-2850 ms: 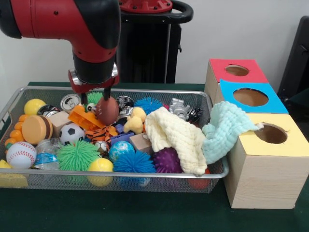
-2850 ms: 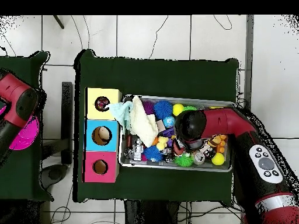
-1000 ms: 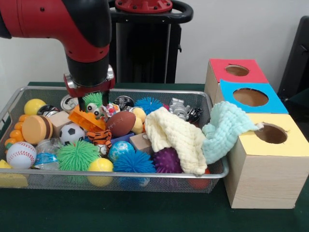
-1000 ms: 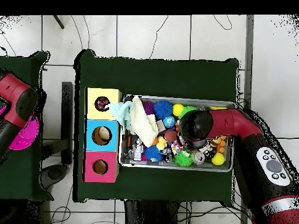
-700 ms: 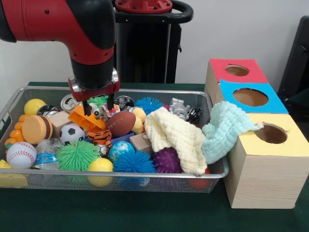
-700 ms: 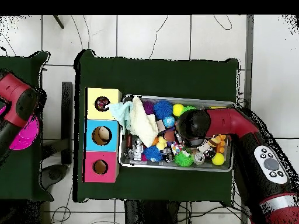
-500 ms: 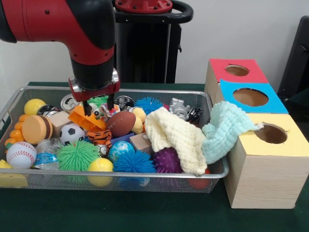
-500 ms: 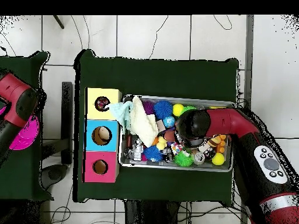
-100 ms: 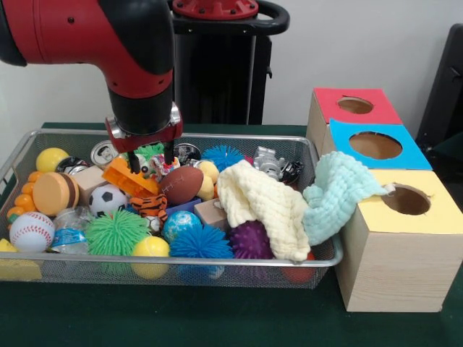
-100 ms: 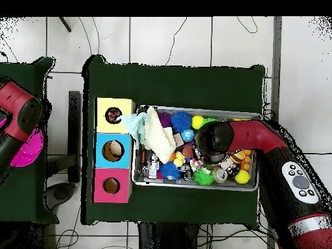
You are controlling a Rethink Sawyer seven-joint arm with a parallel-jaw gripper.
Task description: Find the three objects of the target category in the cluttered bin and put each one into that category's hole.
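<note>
**A:** Green cloth covers the table (image 9: 217, 318); on it sit the wire mesh bin (image 9: 217, 269) crammed with toys and, just beside it, the row of three wooden boxes with a red-topped hole (image 9: 355, 105), a blue-topped hole (image 9: 375, 145) and a yellow-topped hole (image 9: 406, 200). White wall behind.

**B:** Gripper state?

**A:** The red-and-black arm's gripper (image 9: 150, 160) hangs over the back-left part of the bin, its two thin fingers parted and nothing between them. The tips stand just above the orange plastic toy (image 9: 129, 178) and the small green spiky ball (image 9: 149, 150).

**B:** Progress?

**A:** My judgement: little to show. The target category is not stated. If it is balls, candidates all lie loose in the bin: brown toy football (image 9: 182, 185), black-and-white mini soccer ball (image 9: 108, 199), white baseball with red stitching (image 9: 31, 231), yellow smooth ball (image 9: 52, 159). Probably all three placements are left.

**B:** Anything obscured?

**A:** Plenty. The cream waffle cloth (image 9: 266, 206) drapes over the bin's right end and the pale mint cloth (image 9: 336, 191) spills over the rim onto the yellow box, touching the hole's edge; whatever lies under them is hidden. No hole shows its inside from the front; overhead, something dark shows in the yellow one (image 10: 114, 116), unidentifiable. Overhead, the arm's wrist (image 10: 214, 139) covers the gripper and mid-bin.
</note>
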